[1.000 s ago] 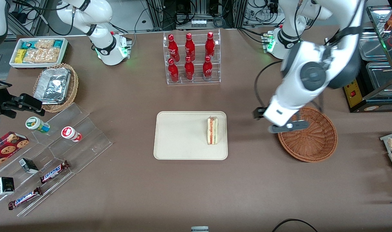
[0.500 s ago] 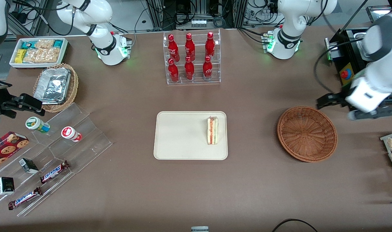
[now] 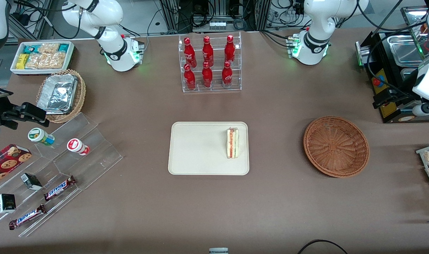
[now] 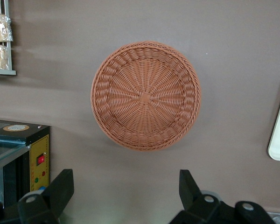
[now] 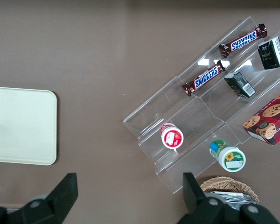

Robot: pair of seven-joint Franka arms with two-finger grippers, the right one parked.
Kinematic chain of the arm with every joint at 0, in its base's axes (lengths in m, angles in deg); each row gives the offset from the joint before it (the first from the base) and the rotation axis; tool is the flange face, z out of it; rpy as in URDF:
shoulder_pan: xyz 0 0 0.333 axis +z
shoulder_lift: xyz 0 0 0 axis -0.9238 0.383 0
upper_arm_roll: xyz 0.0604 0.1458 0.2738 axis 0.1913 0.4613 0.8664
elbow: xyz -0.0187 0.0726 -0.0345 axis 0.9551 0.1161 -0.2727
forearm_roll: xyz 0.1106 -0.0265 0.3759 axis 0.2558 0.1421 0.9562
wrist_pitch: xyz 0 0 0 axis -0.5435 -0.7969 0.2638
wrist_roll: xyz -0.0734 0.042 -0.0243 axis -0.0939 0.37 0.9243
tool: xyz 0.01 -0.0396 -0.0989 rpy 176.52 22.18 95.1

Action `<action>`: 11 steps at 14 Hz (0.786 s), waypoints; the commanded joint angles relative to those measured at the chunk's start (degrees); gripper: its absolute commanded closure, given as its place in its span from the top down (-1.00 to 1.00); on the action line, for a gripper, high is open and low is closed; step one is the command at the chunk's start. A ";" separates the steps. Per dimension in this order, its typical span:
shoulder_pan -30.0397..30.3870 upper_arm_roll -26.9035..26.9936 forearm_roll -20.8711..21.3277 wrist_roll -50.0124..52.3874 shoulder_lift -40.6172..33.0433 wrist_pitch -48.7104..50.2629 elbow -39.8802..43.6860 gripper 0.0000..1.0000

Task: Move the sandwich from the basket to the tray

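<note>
Pale bread: the small triangular sandwich wedge (image 3: 232, 143), white with a red-orange and green filling stripe, stands on its edge on the flat cream-coloured rectangular tray (image 3: 196, 150), close to the rim that faces the working arm's end of the table.
Wicker: the round shallow reddish-brown woven basket (image 3: 336, 146) (image 4: 145, 95) holds nothing and sits well apart from the tray, toward the working arm's end.
Left gripper: the gripper (image 4: 126, 191) hangs high over the table by the black and yellow control box (image 4: 23, 156), clear of the basket; its two black fingers (image 4: 60, 186) are spread wide with nothing between them.
Around: a clear acrylic rack of six red bottles (image 3: 209, 63) stands farther from the front camera than the tray; nothing lies between tray and basket.
Parked arm's end: a clear stepped display (image 5: 200, 112), a tan wicker basket of foil containers (image 3: 61, 95) and a white bin of snack packets (image 3: 41, 56).
Writing: two chocolate bars (image 5: 204, 78) read SNICKERS.
</note>
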 commanded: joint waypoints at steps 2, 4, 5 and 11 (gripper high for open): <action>-0.99 -0.96 0.25 -6.30 -0.71 3.42 1.37 1.00; -3.01 -0.87 -0.37 -4.05 -0.97 3.69 1.29 1.00; -3.28 -0.87 -0.37 -2.90 -1.67 3.69 1.20 1.00; -3.28 -0.87 -0.11 -2.62 -6.77 8.17 0.94 1.00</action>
